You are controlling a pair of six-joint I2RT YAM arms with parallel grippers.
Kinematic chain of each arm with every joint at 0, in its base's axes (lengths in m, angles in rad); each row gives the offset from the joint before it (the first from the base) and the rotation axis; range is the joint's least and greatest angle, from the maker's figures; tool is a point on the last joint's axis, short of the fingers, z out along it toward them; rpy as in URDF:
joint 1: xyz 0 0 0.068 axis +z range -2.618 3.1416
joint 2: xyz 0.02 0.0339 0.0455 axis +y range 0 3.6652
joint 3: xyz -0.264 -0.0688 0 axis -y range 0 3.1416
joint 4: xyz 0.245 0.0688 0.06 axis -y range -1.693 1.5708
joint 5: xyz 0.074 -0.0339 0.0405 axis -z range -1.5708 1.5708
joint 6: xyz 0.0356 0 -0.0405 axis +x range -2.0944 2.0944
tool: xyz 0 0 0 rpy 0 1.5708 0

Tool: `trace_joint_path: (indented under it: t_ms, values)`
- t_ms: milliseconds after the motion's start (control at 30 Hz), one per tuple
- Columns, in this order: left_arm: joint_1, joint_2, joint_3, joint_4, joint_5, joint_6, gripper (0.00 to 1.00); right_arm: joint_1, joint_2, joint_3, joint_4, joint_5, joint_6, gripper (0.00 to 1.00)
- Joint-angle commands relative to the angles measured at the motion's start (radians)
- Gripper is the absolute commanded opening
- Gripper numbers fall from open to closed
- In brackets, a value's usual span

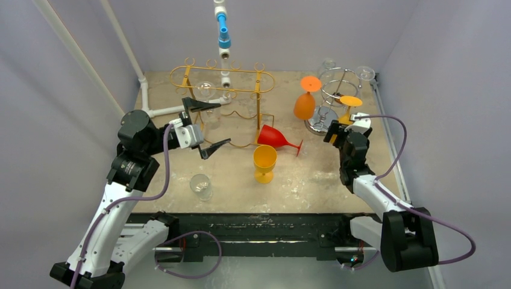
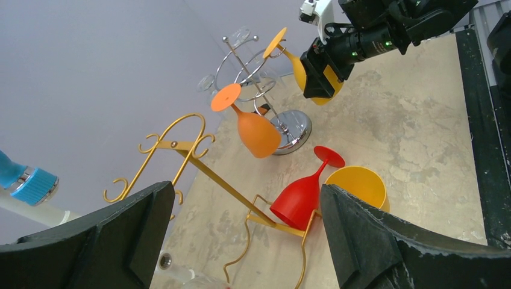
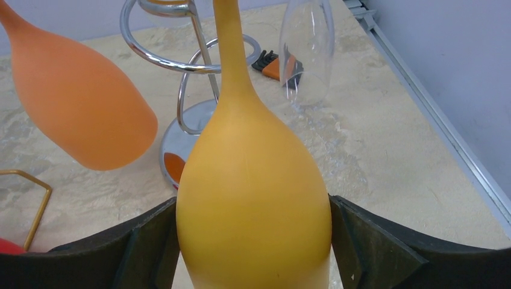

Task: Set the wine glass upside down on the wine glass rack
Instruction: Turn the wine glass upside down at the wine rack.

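Two racks [image 1: 316, 126], four coloured wine glasses [image 1: 304, 107]

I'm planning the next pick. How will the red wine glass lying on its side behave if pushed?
The red wine glass lies on its round bowl, so it would likely roll in an arc. Opaque and glossy, it looks like plastic: probably light, rigid and slippery. The gold rack beside its bowl may block it.

Amber wine glass [image 3: 253, 198], upside down, foot uppermost, bowl hanging near base of chrome wire rack [image 3: 187, 129]
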Motion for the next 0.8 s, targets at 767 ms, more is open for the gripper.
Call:
trace_joint_path:
  t_ms: [767]
  values:
    - [-0.004,-0.017,0.106,-0.124,-0.222,-0.124,1.00,-0.004,-0.470,0.254,-0.640,-0.315,0.179,0.99]
